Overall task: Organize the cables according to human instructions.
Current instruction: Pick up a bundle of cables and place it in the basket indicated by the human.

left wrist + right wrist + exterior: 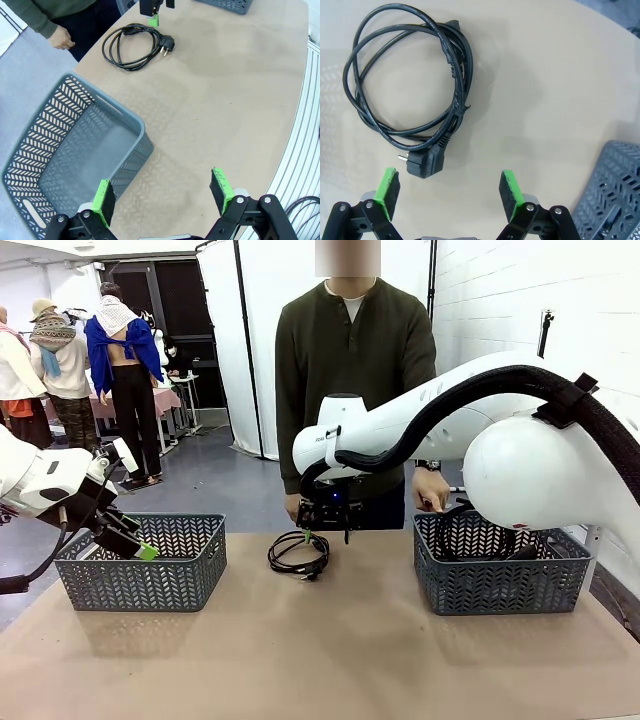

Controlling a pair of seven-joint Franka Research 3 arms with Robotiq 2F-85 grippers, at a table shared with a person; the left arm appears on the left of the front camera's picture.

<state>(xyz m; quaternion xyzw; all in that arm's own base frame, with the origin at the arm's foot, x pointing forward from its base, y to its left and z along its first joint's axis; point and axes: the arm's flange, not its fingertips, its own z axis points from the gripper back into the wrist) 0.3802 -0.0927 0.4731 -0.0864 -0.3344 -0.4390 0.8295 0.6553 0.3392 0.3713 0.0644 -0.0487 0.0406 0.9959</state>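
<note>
Cables first: the one I can reach is a coiled black cord [298,552] lying flat on the bench [330,650] between the two grey baskets. It looks light and limp, so I expect the loops to sag and slide apart if I lift a single strand. I would pinch where several strands bunch together, beside the plug [426,164], not the hard, slick plug body.

From the left: my left pincer [165,192] hangs spread and empty over the near corner of the left basket [60,150]. In the middle, my right pincer [447,195] is spread wide just above the cord, touching nothing. At the right, the other basket [500,585] seems to hold more dark cords, though the arm hides much of it, and the person's hand [431,490] is near its rim.
</note>
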